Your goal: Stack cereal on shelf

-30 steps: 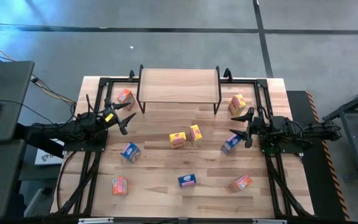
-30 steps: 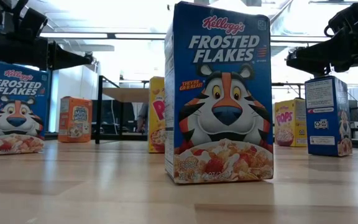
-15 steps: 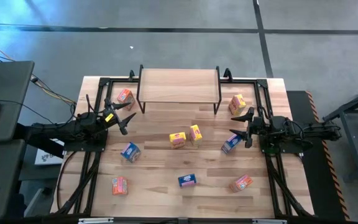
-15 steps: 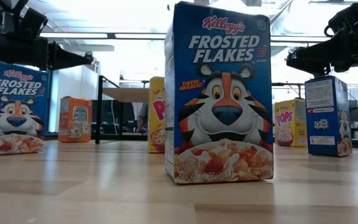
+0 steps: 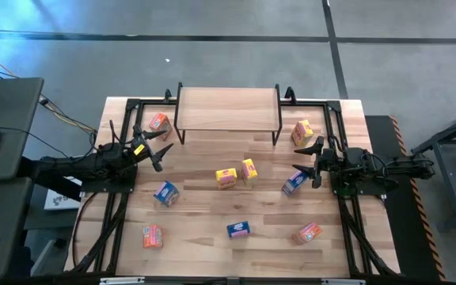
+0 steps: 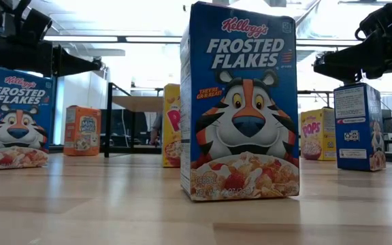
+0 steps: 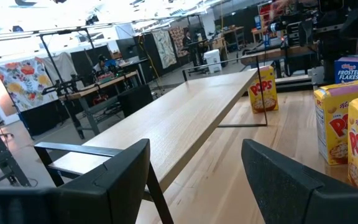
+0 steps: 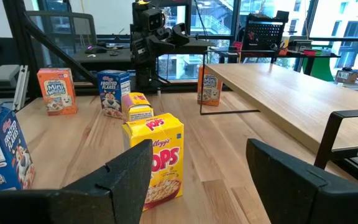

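The left claw (image 5: 158, 145) hangs over the left side of the bench (image 5: 204, 237), its two fingers spread with a clear gap between them and nothing in that gap. It touches no box; it points toward the middle of the bench, with an orange-red box (image 5: 159, 122) just beyond it near the shelf's left legs. The right claw (image 5: 307, 158) is at the right side of the bench, fingers likewise parted and empty, pointing inward. A blue box (image 5: 294, 183) stands just beside its lower finger; whether they touch cannot be told from above.

The shelf (image 5: 228, 108) sits at the far edge of the bench, its long axis running left to right, its wood top bare. All the cereal is on the bench, none on the shelf. Two yellow boxes (image 5: 237, 173) stand close together at the centre, and a third yellow box (image 5: 302, 131) stands by the shelf's right legs. A second blue box (image 5: 165, 192) is left of centre, and a third blue box (image 5: 238, 229) stands nearer the front edge; in the low view this box (image 6: 240, 102) is upright, long axis vertical, printed front facing the camera. Two more orange-red boxes lie toward the front, one at the left (image 5: 152, 236) and one at the right (image 5: 308, 233), the latter turned at an angle.
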